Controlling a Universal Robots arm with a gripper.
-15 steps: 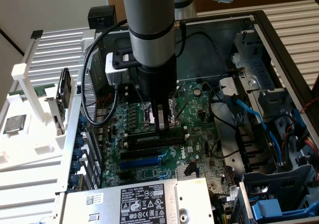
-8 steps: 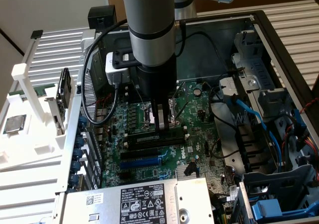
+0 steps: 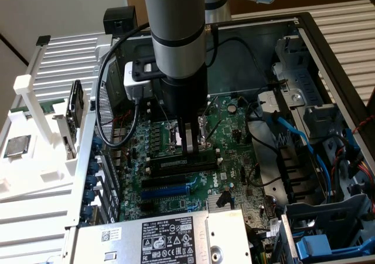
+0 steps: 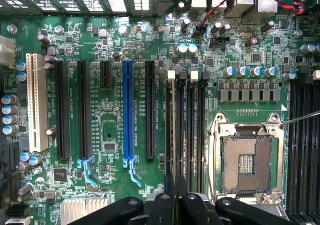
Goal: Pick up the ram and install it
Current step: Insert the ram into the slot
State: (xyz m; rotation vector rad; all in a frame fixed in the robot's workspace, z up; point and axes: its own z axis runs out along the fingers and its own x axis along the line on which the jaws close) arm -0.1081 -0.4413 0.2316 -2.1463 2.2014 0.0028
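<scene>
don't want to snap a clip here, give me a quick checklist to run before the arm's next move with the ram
1. Grip: ok. The gripper looks shut on the ram, which is seen edge-on.
2. Alignment: ok. The ram runs along the outer slot of the four, on the side away from the cpu socket.
3. End clip open or latched: cannot tell.
4. Ram fully seated: cannot tell.
5. Neighbouring slots free: ok, they look empty.
6. Arm cable clear of the slots: ok, it loops by the case wall.
</scene>
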